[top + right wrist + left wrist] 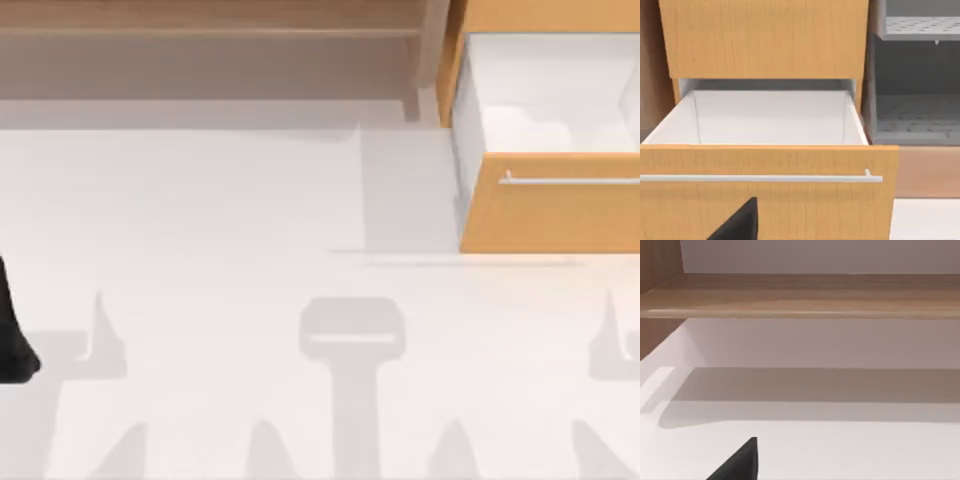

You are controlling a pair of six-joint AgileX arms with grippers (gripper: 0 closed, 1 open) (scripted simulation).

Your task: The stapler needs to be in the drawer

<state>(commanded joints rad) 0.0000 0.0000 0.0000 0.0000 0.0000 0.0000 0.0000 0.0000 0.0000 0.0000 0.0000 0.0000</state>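
Observation:
The drawer [550,215] stands pulled open at the back right of the table, with a tan-orange front, a thin silver bar handle [570,181] and white inner walls [540,100]. The right wrist view faces the drawer front [765,210] square on from close by, with the handle [760,178] across it and the white walls [770,117] behind. A dark tip of my right gripper [740,222] shows just before that front. My left arm [12,335] sits at the table's far left edge, and my left gripper [740,462] hangs over bare white table. The stapler is out of view.
A long pale wooden shelf [210,40] runs along the back left, with a support leg [410,100] next to the drawer cabinet. Grey perforated racks [915,115] stand beside the drawer. The white tabletop [250,220] carries only shadows.

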